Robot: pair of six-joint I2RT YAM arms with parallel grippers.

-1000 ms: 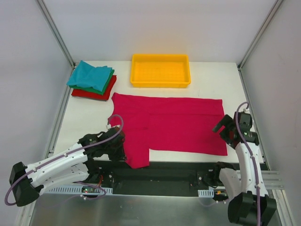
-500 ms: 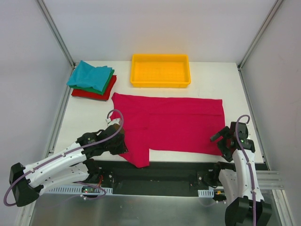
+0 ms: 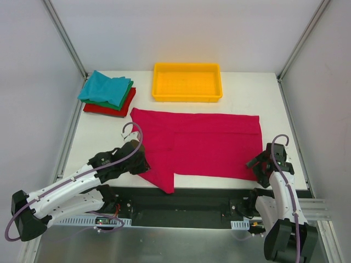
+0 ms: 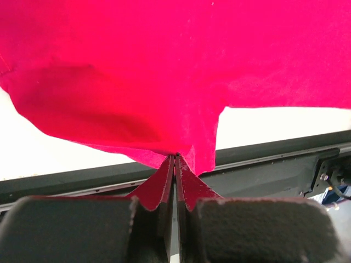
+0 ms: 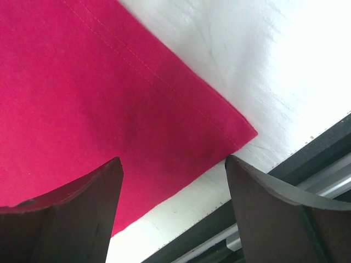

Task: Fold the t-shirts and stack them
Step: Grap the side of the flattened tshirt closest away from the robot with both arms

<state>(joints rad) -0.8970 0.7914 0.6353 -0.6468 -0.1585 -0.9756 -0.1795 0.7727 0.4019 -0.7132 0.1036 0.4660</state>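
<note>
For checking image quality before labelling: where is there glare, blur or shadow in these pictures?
Top view: even light, sharp, soft shadows. Left wrist view: the table is blown out white; the fingers of the left hand look dark and blurred. Right wrist view: glare washes the table at upper right; the magenta t-shirt shows sharp hem stitching.

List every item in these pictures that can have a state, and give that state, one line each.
magenta t-shirt: spread out, near left part pinched up.
teal t-shirt: folded, topmost of three.
green t-shirt: folded, in the middle.
red t-shirt: folded, at the bottom.
yellow tray: upright, nothing in it.
left gripper: shut on the magenta t-shirt.
right gripper: open, above the magenta t-shirt's near right corner.
</note>
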